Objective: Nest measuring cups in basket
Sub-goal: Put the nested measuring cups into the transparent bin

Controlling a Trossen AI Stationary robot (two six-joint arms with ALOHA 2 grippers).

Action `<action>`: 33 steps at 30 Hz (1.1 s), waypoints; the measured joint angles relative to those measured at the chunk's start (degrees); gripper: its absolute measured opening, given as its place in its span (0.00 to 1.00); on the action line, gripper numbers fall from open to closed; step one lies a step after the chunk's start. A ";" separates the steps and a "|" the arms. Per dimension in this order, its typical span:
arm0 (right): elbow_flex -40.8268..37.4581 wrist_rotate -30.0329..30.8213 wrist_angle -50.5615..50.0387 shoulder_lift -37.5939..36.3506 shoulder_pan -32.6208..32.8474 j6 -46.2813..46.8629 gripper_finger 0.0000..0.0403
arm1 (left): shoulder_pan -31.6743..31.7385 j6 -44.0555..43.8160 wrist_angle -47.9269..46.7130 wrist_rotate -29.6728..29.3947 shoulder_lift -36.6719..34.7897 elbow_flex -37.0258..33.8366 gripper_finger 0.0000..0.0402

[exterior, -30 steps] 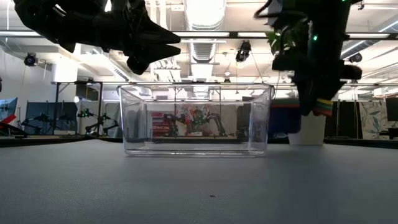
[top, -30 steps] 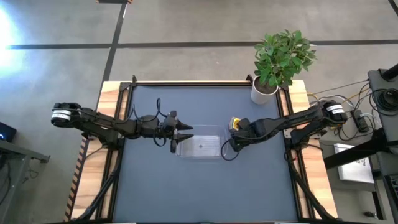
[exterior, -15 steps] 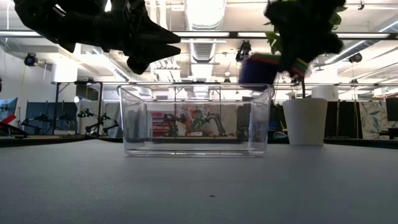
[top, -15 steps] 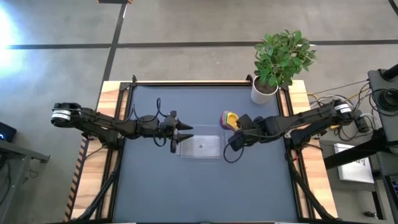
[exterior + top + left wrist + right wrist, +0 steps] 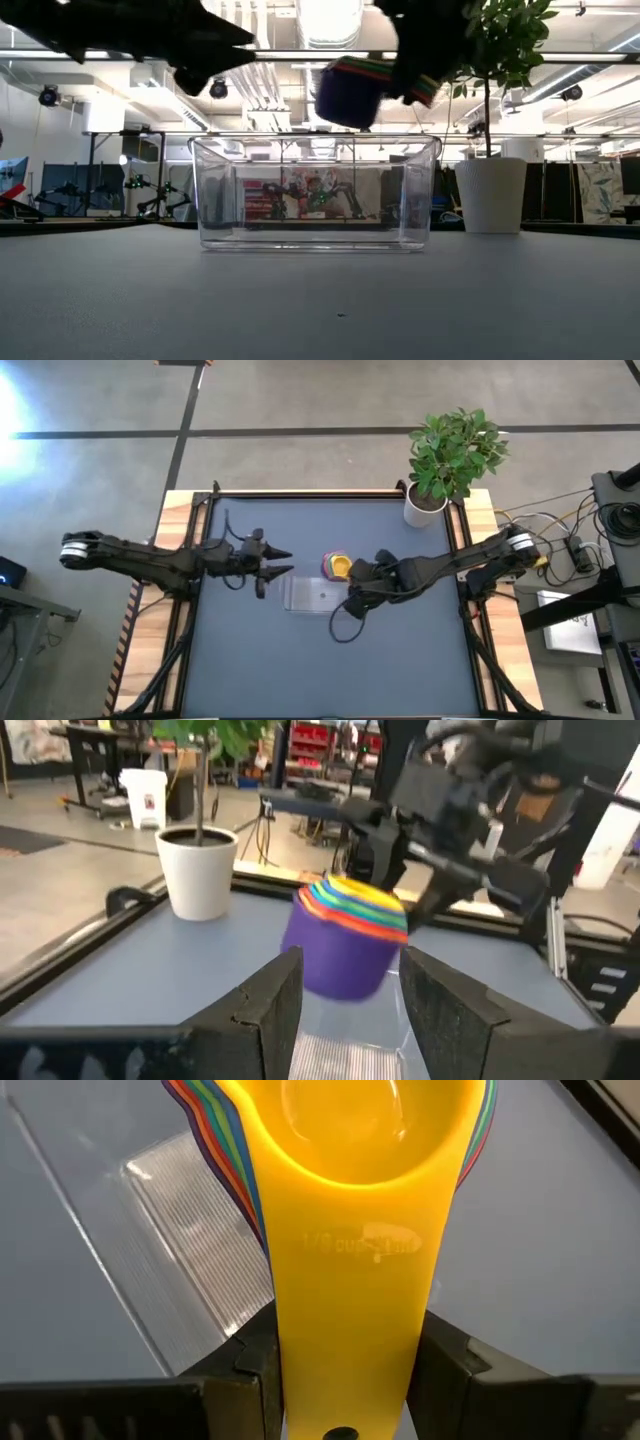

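The measuring cups are nested in one stack (image 5: 335,566), purple outermost and yellow innermost. My right gripper (image 5: 360,573) is shut on the stack. It holds the stack in the air above the right part of the clear basket (image 5: 318,596), which stands on the table's middle. The stack also shows in the low view (image 5: 350,90) and the left wrist view (image 5: 348,935). My left gripper (image 5: 278,563) is open and empty, in the air just left of the basket and pointing at the stack. My right gripper pinches the stacked flat handles (image 5: 345,1290) between its two fingers (image 5: 250,1365), the yellow handle uppermost. The fingers come steeply down from the table's right and lie along the handles. The stack is lifted clear above the basket and tilted, bowls toward the table's left.
A white pot with a green plant (image 5: 428,505) stands at the table's far right corner. A dark cable (image 5: 345,628) loops under my right arm near the basket. The grey table top (image 5: 300,670) lies bare toward the near edge.
My right gripper has carried the stack up and toward the table's left, from beside the basket's right end to above it, and the stack has tipped from about level to somewhat tilted. My left gripper has drawn back toward the table's left edge, still open.
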 joint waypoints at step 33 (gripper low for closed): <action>8.09 -12.77 7.15 14.15 -6.68 -32.18 0.34 | 0.02 0.66 0.10 -2.07 -11.81 -5.43 0.38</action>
